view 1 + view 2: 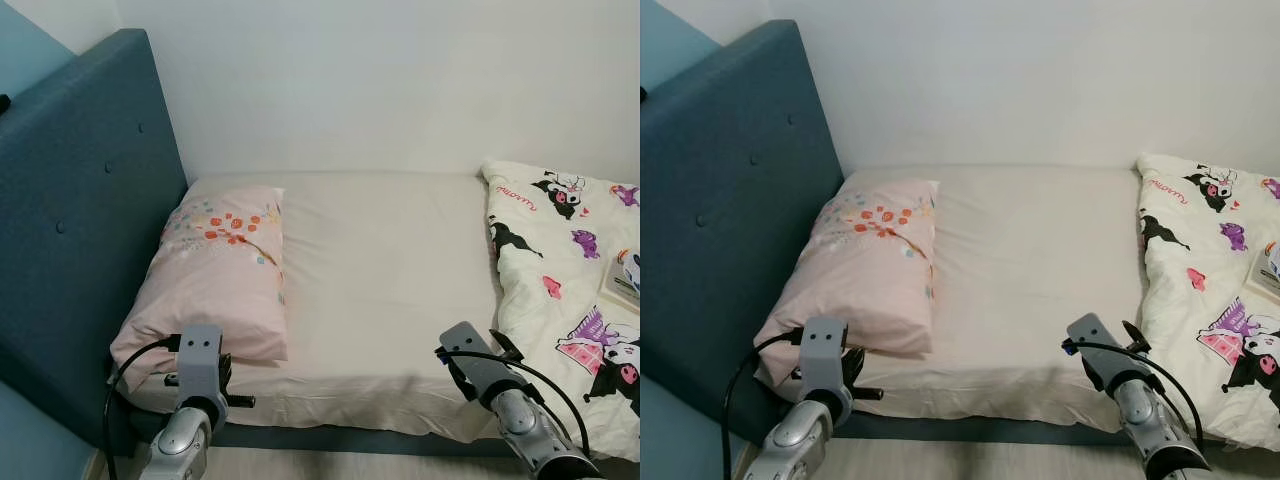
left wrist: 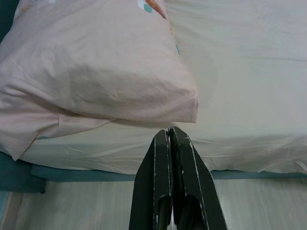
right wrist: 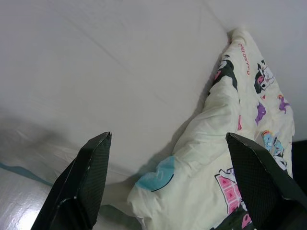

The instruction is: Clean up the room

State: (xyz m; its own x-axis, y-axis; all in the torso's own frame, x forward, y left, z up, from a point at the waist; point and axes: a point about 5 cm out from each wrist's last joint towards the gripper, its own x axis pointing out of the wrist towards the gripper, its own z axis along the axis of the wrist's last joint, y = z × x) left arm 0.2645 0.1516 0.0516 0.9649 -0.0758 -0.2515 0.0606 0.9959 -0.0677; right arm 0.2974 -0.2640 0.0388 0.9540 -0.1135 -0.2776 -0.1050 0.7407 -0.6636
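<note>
Bed (image 1: 380, 290) fills the scene, its cream sheet stretched smooth across the middle and running back to a white wall. Blue padded headboard (image 1: 80, 230) stands tall along the robot's left, buttons dotted over it. On the right, a cream quilt (image 1: 570, 290) printed with black-and-white cartoon figures, purple shapes and pink hearts is bunched up toward that end of the bed, its near corner drooping over the edge. Something flat and pale, maybe a book or box (image 1: 625, 280), rests on the quilt at the far right; too cropped to name. Against the headboard lies a pink pillow (image 1: 215, 275) with an orange flower print near its far end, its near corner reaching close to the mattress edge.

Down front, the left pincer (image 2: 169, 139) sits just short of the bed edge, right below the pillow's near corner, fingers pressed flat together with nothing between them. The right pincer (image 3: 168, 153) is held over the near edge of the bed beside the quilt's hanging corner, its two black fingers (image 3: 84, 177) spread wide apart, empty, sheet and quilt showing between them. Pale wood-look floor (image 2: 86, 206) runs beneath the bed frame.
</note>
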